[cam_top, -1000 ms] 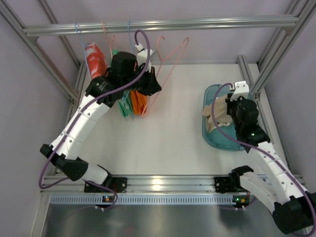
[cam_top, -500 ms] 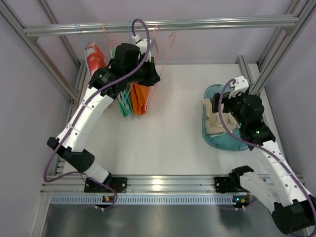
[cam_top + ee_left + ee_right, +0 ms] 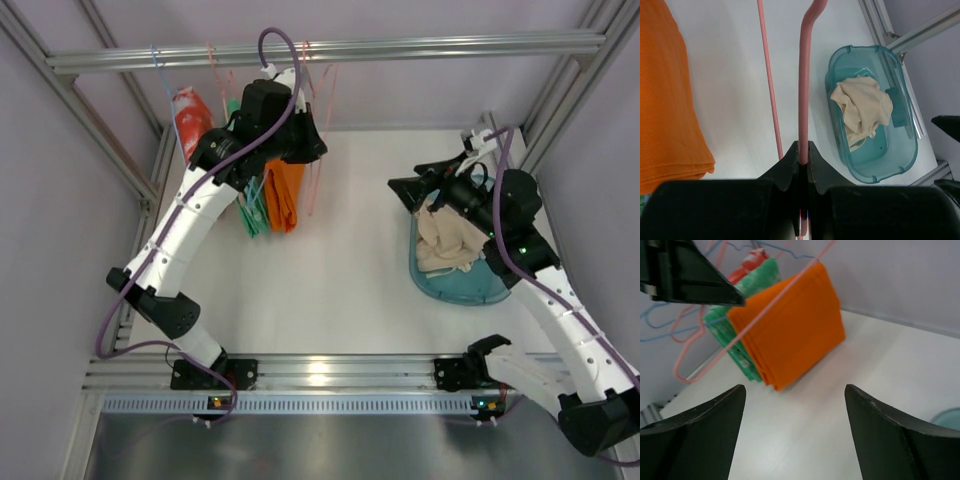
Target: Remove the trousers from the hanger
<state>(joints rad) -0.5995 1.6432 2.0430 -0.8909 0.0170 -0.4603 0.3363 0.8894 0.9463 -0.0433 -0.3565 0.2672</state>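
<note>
The orange trousers (image 3: 285, 195) hang folded under the back rail, just left of a pink hanger (image 3: 316, 165). My left gripper (image 3: 303, 135) is shut on that pink hanger's bar (image 3: 803, 100), with the orange trousers (image 3: 667, 100) to its left in the left wrist view. The beige trousers (image 3: 448, 242) lie crumpled in a teal bin (image 3: 440, 285) at the right, and also show in the left wrist view (image 3: 862, 107). My right gripper (image 3: 410, 188) is open and empty, above the bin's left edge, facing the orange trousers (image 3: 790, 325).
A metal rail (image 3: 400, 45) crosses the back with blue hangers (image 3: 160, 70). A red garment (image 3: 190, 115) and a green one (image 3: 250, 212) hang left of the orange pair. Frame posts stand at both back corners. The bin (image 3: 840, 70) sits by the right post.
My right gripper has risen out of the bin and swung left, leaving the beige trousers in it. My left gripper has moved back and up with the pink hanger.
</note>
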